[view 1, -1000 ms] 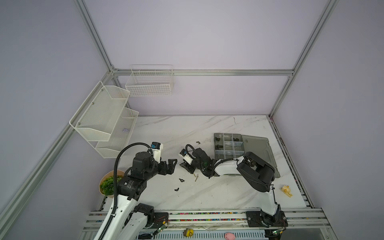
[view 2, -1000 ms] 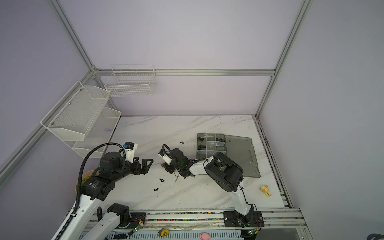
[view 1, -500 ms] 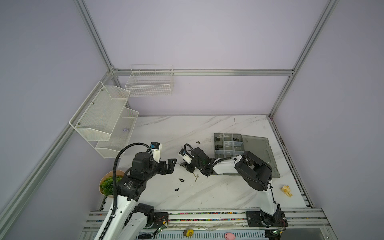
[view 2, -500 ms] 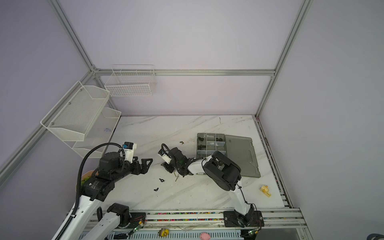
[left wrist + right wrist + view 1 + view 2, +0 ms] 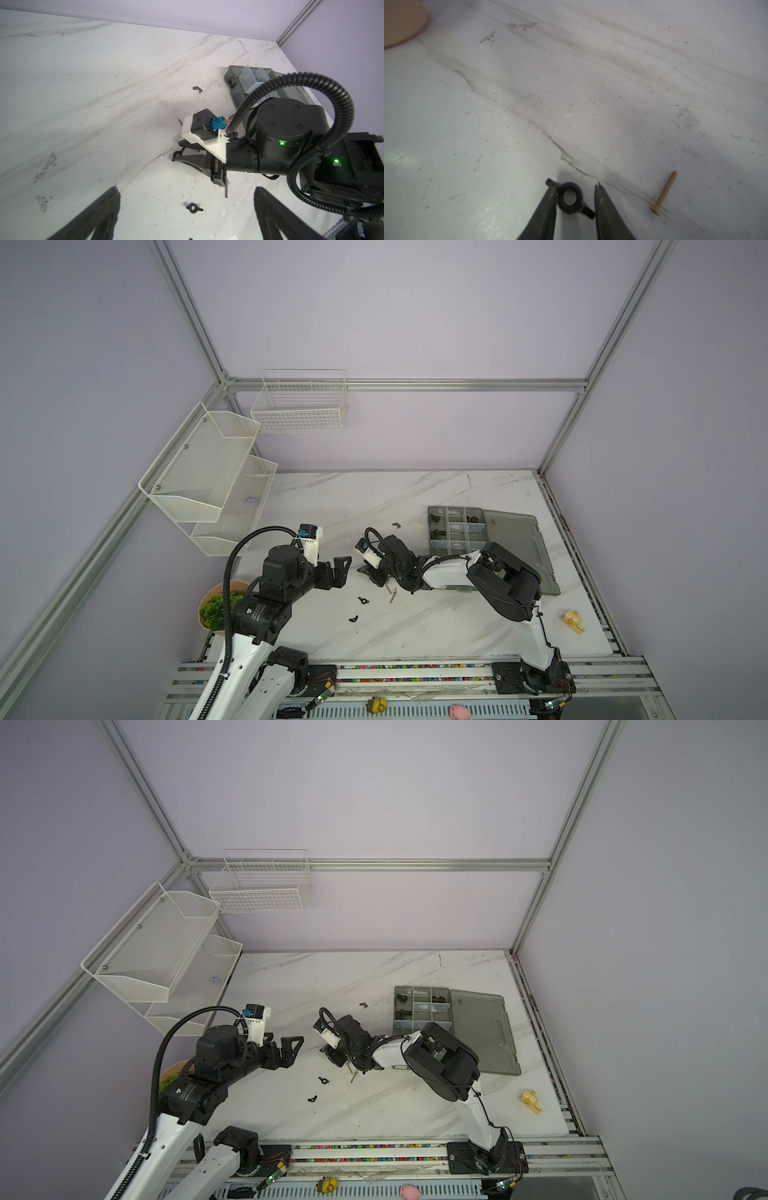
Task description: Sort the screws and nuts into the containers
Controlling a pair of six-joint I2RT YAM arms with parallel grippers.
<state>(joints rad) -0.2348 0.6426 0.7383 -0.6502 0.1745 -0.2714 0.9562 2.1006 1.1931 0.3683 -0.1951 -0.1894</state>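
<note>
Robotics lab cell; aluminium frame (image 5: pixel 399 384), bare lilac walls (image 5: pixel 374 323), robot arms (image 5: pixel 449 574) at a marble-look tabletop (image 5: pixel 415 497)

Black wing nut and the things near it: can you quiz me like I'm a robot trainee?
1. True or false: the black wing nut lies between the fingers of the right gripper.
2. What lies on the marble table beside it? A) brass-coloured screw B) red ball C) spoon
3. Fill in: the jaws of the left gripper stand ___.
Key: 1 true; 2 A; 3 open.
</note>
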